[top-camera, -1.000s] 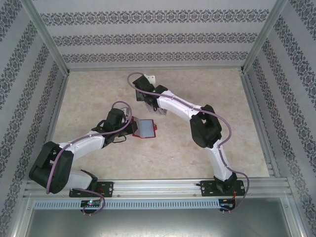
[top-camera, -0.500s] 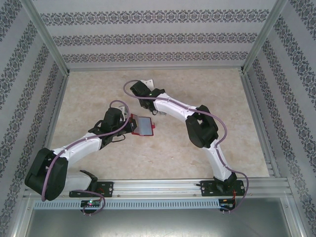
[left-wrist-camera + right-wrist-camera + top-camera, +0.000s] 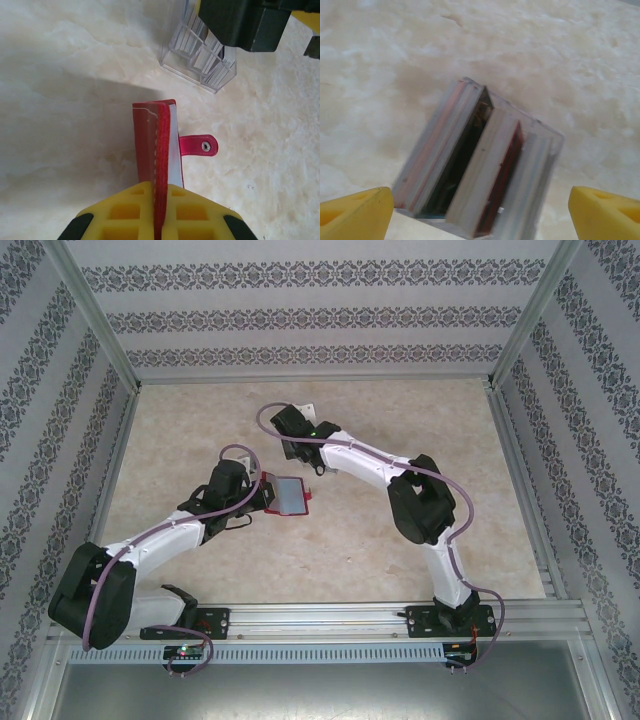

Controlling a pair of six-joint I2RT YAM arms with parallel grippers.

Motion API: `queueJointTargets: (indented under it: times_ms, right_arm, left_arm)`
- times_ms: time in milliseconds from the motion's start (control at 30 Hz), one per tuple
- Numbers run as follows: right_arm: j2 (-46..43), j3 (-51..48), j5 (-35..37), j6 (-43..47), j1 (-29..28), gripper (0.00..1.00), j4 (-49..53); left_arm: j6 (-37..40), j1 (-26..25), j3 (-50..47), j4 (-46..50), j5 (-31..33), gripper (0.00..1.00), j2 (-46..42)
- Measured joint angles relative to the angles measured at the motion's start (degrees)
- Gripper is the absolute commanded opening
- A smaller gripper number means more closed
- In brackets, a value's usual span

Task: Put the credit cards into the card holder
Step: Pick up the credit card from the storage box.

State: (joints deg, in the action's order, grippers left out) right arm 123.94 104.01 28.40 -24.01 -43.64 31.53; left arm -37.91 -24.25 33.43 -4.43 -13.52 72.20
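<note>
- The card holder [image 3: 156, 145] is clenched along its near edge by the left pincer [image 3: 156, 205], around the middle of the counter [image 3: 200, 430], with the snap tab [image 3: 202, 145] poking out to the right.
- The credit cards [image 3: 490, 160] are stood on edge in a clear box [image 3: 200, 65], just beyond the holder on the far side.
- The right pincer [image 3: 480, 215] is spread wide directly above that box, with nothing gripped.
- Probably one card is meant to be picked next. The fingers should be lined up across a single card's faces, lowered straight and closed gently, so the neighbours aren't dragged out and the box isn't tipped.
</note>
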Motion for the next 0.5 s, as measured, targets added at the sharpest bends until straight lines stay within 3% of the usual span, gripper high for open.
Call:
queueJointTargets:
  times_ms: [200,500]
  right_arm:
    - [4.98,8.35,-1.29,-0.17,0.02,0.91,-0.76]
    - [5.97,3.1,-0.42,-2.58,1.92,0.91,0.2]
  left_arm:
    - [0.02,0.37,-0.35,0.44,1.2,0.0,-0.81]
    - [0.0,0.76,-1.09,0.52,2.08,0.0,-1.36]
